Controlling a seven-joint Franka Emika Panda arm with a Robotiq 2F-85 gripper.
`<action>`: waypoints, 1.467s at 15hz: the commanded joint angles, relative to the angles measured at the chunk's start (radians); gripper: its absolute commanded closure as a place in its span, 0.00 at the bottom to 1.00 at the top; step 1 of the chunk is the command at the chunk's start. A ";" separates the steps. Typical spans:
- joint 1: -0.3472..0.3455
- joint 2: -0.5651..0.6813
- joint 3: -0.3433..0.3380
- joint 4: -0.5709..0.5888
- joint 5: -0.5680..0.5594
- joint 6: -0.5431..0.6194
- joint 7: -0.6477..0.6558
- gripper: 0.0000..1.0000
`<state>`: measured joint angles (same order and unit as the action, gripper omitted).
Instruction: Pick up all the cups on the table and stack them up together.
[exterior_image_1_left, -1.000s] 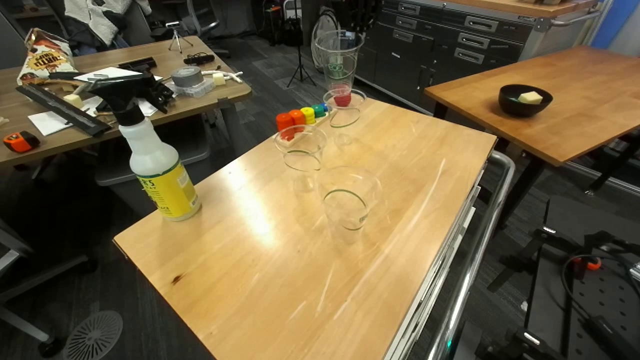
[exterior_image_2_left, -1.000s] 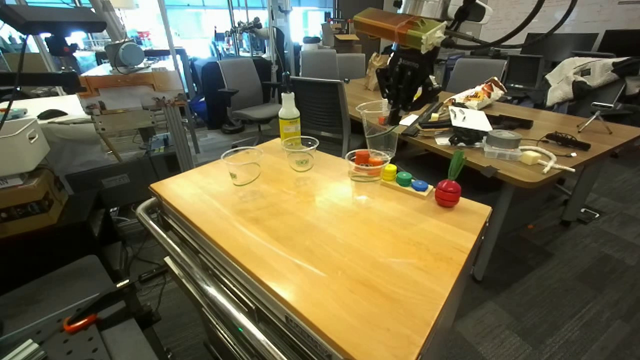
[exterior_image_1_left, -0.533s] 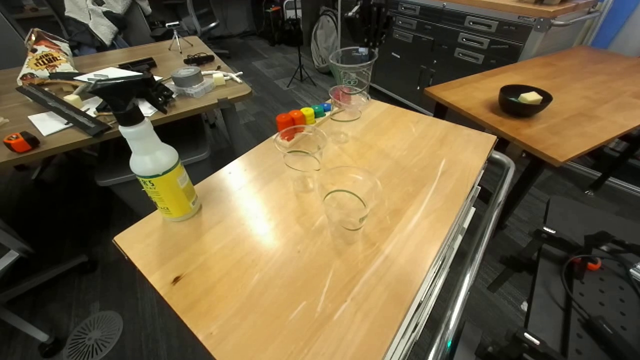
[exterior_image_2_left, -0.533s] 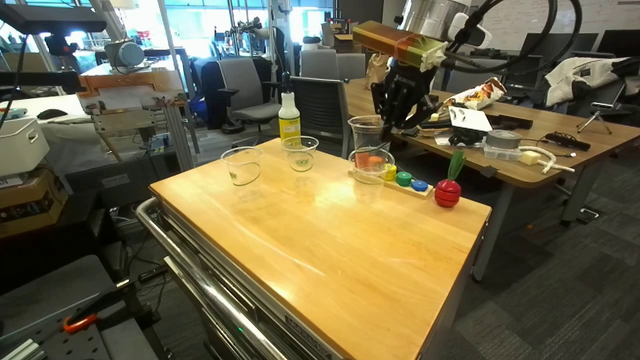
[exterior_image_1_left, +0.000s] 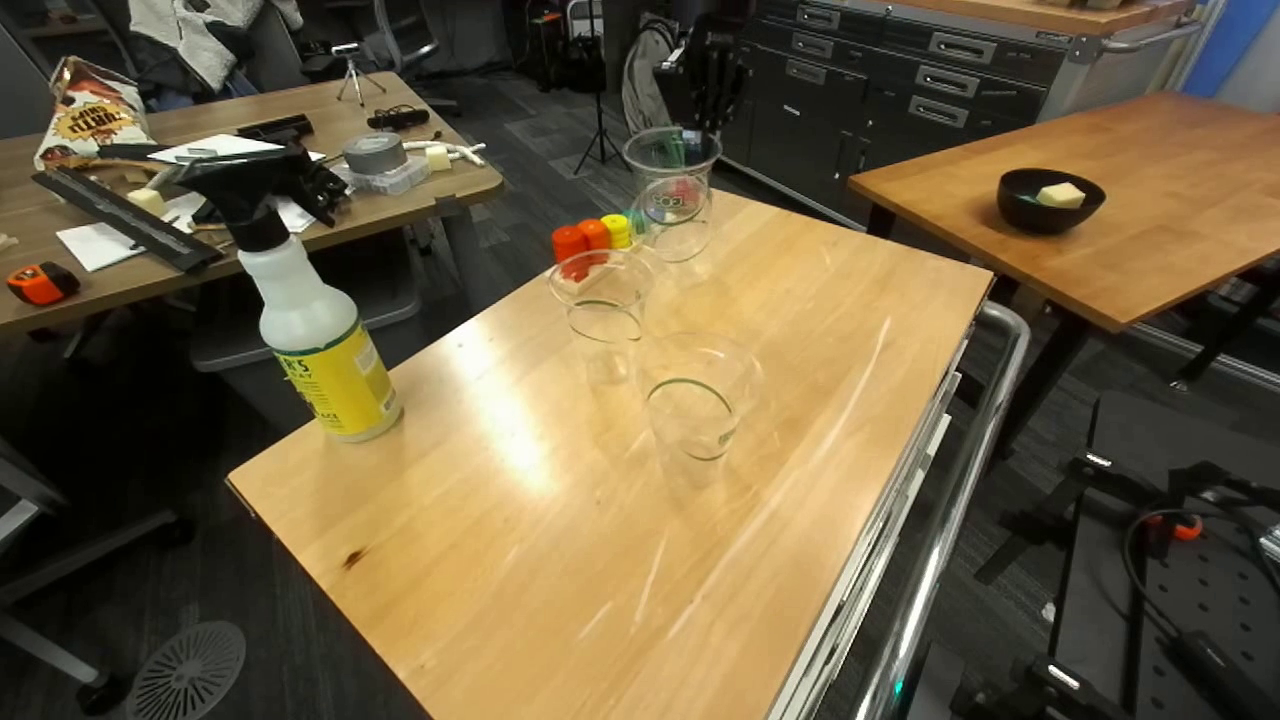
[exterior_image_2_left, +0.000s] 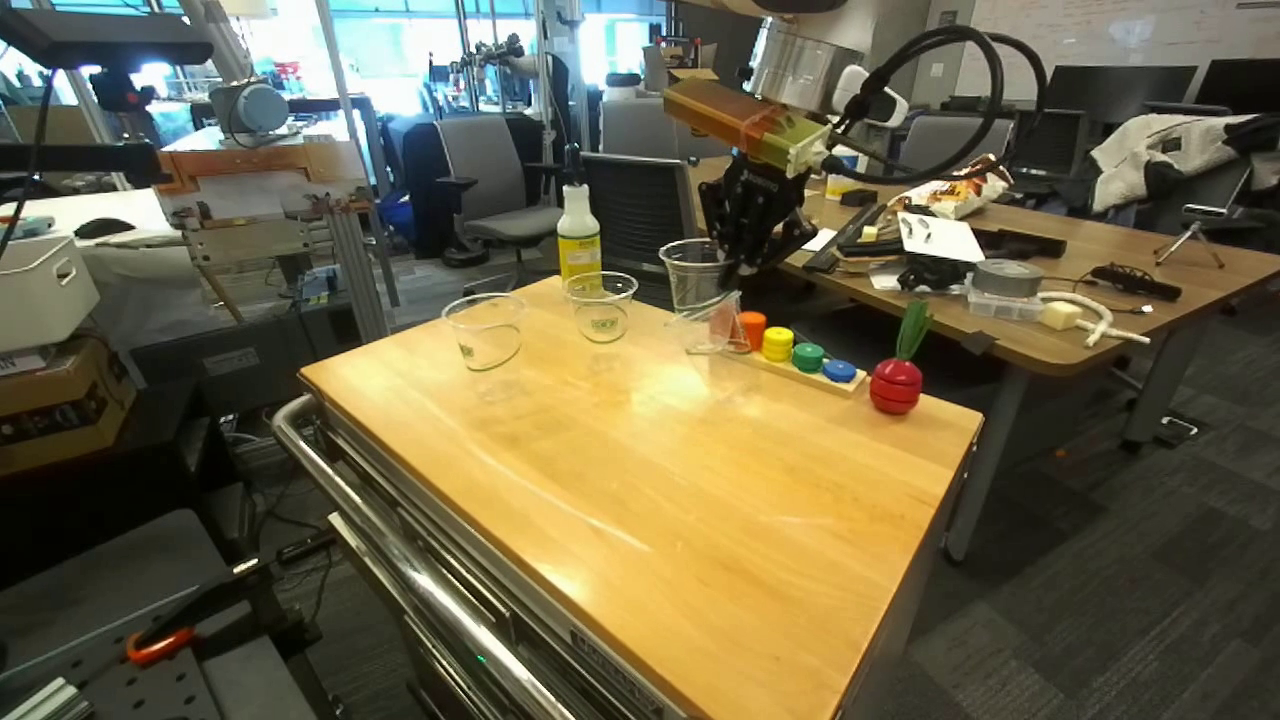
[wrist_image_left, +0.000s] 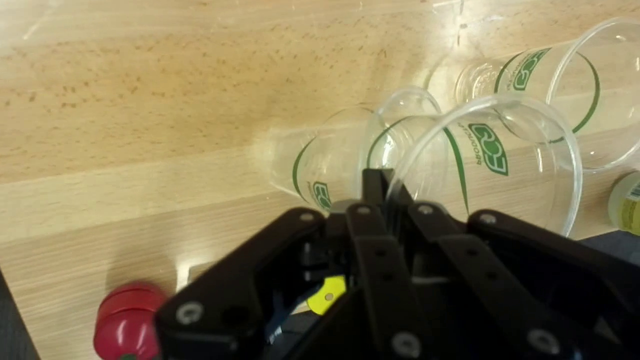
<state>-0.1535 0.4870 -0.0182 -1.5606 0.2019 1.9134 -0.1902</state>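
Observation:
My gripper (exterior_image_2_left: 740, 272) is shut on the rim wall of a clear cup (exterior_image_2_left: 688, 275). It also shows in the wrist view (wrist_image_left: 382, 187), with the held cup (wrist_image_left: 500, 160) to the right of the fingers. The held cup is just over a second clear cup (wrist_image_left: 320, 160); their outlines overlap, and I cannot tell how far one is inside the other. That lower cup (exterior_image_2_left: 705, 338) looks tilted beside the coloured blocks. Two more cups stand upright on the table (exterior_image_1_left: 560, 560): a cup (exterior_image_1_left: 600, 300) near the blocks and a cup (exterior_image_1_left: 700, 400) farther along.
A row of coloured blocks on a wooden base (exterior_image_2_left: 810, 372) runs along the table edge by the lower cup. A red radish toy (exterior_image_2_left: 895, 385) stands at its end. A spray bottle (exterior_image_1_left: 335, 350) stands near a corner. A metal rail (exterior_image_1_left: 960, 520) borders one side.
My gripper has moved down and across with the held cup, toward the lower cup. The lower cup has shifted first one way, then back past its earlier spot, and now looks tilted.

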 joint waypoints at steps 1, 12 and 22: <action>0.018 -0.033 0.002 -0.054 -0.036 0.088 -0.042 0.98; 0.029 -0.064 -0.024 -0.138 -0.246 0.240 -0.063 0.68; 0.028 -0.089 -0.021 -0.153 -0.256 0.236 -0.059 0.05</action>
<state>-0.1332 0.4405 -0.0318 -1.6764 -0.0349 2.1273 -0.2471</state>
